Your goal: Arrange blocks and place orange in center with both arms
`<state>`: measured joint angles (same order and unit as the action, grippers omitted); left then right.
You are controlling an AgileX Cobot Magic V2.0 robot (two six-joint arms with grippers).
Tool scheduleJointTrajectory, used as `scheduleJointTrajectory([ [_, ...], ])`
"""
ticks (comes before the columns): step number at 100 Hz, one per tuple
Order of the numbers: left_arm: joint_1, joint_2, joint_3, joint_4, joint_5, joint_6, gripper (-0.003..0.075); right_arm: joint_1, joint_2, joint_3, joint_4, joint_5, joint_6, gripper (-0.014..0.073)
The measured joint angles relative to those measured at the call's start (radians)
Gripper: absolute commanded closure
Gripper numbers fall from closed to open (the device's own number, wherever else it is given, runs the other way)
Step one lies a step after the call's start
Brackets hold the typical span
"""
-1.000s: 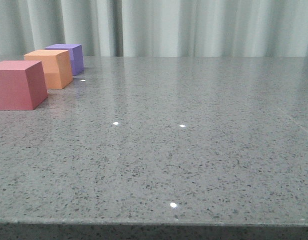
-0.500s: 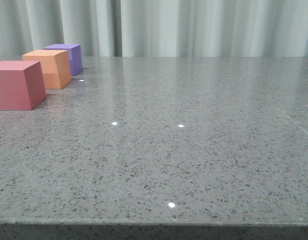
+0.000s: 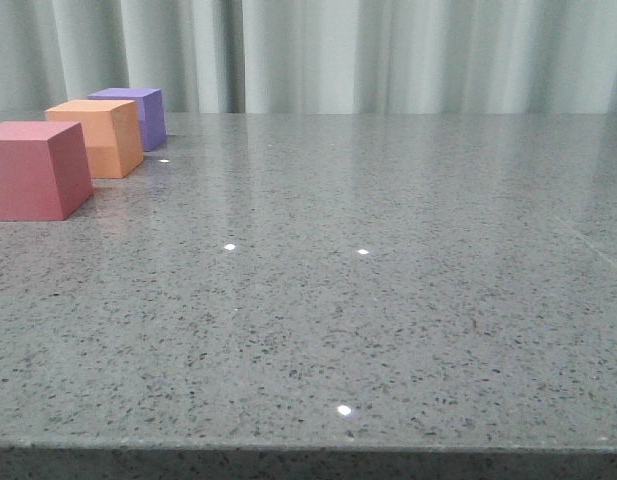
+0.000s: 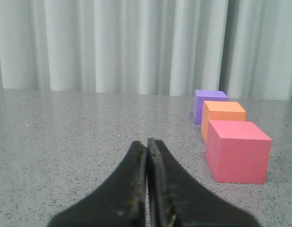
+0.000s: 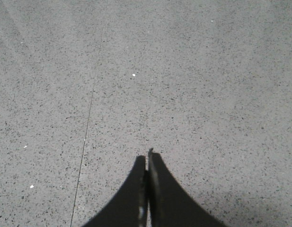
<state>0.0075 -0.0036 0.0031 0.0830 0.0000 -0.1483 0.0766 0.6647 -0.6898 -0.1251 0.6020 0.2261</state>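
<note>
From the front camera I see neither arm, and the red-pink cube [image 3: 33,170] is cut off at the frame's left edge. The orange cube [image 3: 96,137] sits right behind it and hides part of the purple cube [image 3: 138,113], which is farthest back. Whether neighbouring cubes touch I cannot tell from here.

On my left wrist camera the left gripper [image 4: 147,146] has its black fingers pressed together with nothing between them; only the curved tips show, the rest runs out of frame. The three cubes stand in a row off to one side of it, close together, orange in the middle.

The right gripper [image 5: 147,158] is likewise closed and empty, hanging over bare table [image 5: 193,85]. No cube shows in that view. A thin seam line [image 5: 89,113] runs across the surface there.

The cubes look matte, plain-faced and foam-like, with crisp edges. The tabletop is grey speckled stone, glossy enough to carry small bright light spots. Pale pleated curtains [image 3: 388,55] fill the background.
</note>
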Motion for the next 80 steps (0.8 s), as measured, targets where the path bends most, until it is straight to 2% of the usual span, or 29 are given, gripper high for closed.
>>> scheduleJointTrajectory([
  [17,0.0,0.0,0.0,0.0,0.0,0.0,0.0741,0.0,-0.017,0.022,-0.002,-0.031,0.0,0.0662],
  [30,0.0,0.0,0.0,0.0,0.0,0.0,0.0741,0.0,-0.093,0.08,-0.009,-0.105,0.0,0.0662],
  [57,0.0,0.0,0.0,0.0,0.0,0.0,0.0741,-0.017,-0.385,0.346,-0.015,-0.351,-0.002,0.0662],
  [80,0.0,0.0,0.0,0.0,0.0,0.0,0.0741,-0.056,-0.636,0.549,0.029,-0.401,-0.013,0.0662],
])
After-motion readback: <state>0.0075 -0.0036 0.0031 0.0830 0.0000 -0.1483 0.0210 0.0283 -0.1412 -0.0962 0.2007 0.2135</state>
